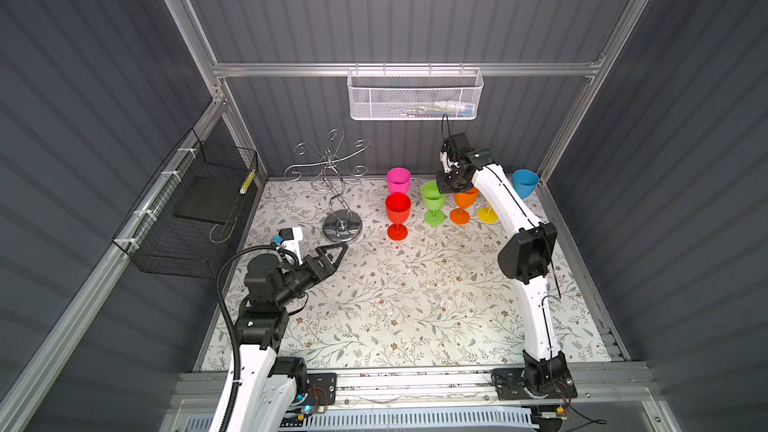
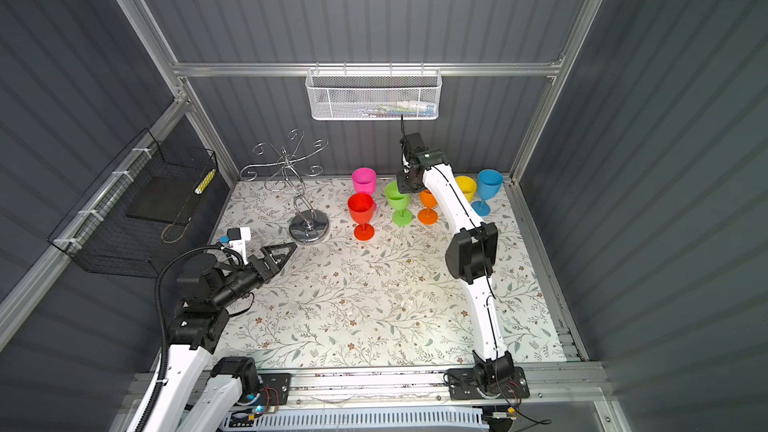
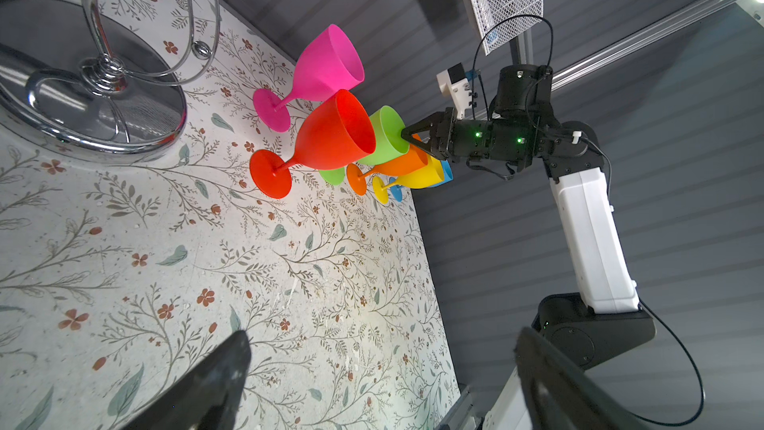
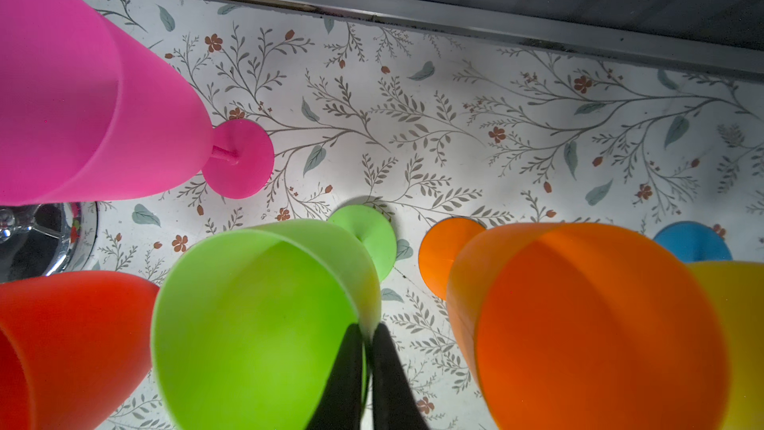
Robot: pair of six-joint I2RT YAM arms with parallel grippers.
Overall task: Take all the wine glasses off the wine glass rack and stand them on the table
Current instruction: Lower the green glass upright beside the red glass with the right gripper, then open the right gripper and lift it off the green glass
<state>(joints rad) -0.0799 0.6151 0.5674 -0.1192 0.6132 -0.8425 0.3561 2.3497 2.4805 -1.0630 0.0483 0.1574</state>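
Observation:
The chrome wine glass rack (image 1: 332, 184) (image 2: 297, 189) stands at the back left on its round mirror base (image 3: 82, 117), and its curled arms are bare. Several coloured wine glasses stand upright to its right. My right gripper (image 1: 442, 189) (image 2: 403, 189) (image 4: 368, 335) is shut on the rim of the green wine glass (image 1: 432, 198) (image 3: 388, 134) (image 4: 256, 324), one finger inside the bowl and one outside. Its foot rests on the mat. My left gripper (image 1: 338, 253) (image 2: 286, 253) (image 3: 382, 337) is open and empty, well above the mat just in front of the rack base.
Pink (image 1: 398, 179), red (image 1: 397, 209), orange (image 1: 464, 199), yellow (image 1: 488, 214) and blue (image 1: 524, 182) glasses crowd round the green one. A white mesh basket (image 1: 415, 95) hangs on the back wall, a black wire basket (image 1: 195, 209) on the left wall.

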